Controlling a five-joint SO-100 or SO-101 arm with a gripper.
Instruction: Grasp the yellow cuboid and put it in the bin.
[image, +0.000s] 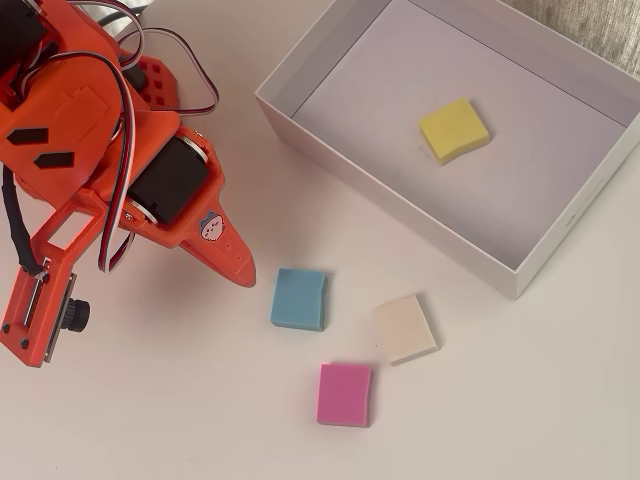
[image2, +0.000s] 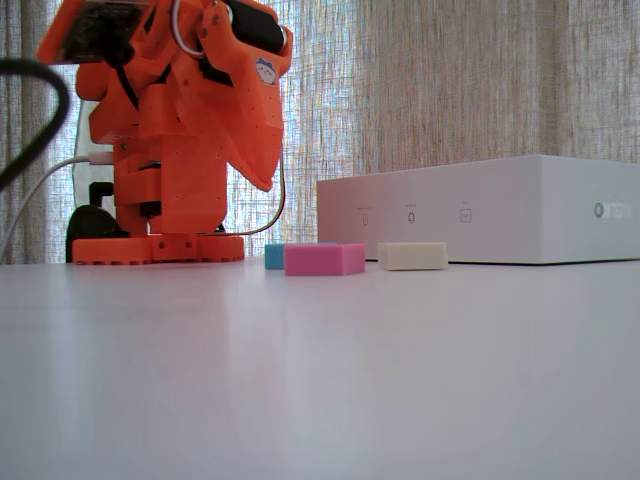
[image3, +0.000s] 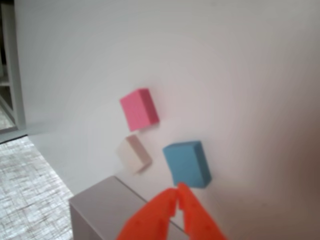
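Only the overhead view shows where the yellow cuboid (image: 454, 129) is: lying flat on the floor of the bin (image: 400, 205), near the middle, clear of the walls. From the fixed view you just get the bin's (image2: 480, 210) outer side wall, so the inside is hidden there.

The arm (image: 110, 160) sits at the left of the overhead view, folded back, with the gripper (image: 240, 270) tip pointing toward the blue block (image: 299, 298) but not touching it. The wrist view settles the jaws: the two orange fingers (image3: 192, 215) meet at the tips, pressed together with nothing between them. Gripper (image3: 178, 189) is up off the surface (image: 480, 400).

Three blocks are on the surface outside the bin: blue, cream block (image: 405, 328) and pink block (image: 345, 394), close together but apart from each other. In the fixed view the pink block (image2: 324, 258) is nearest and half covers the blue block (image2: 273, 256), with the cream block (image2: 412, 255) to the right. Wrist view shows all three plus a bin corner (image3: 107, 207).
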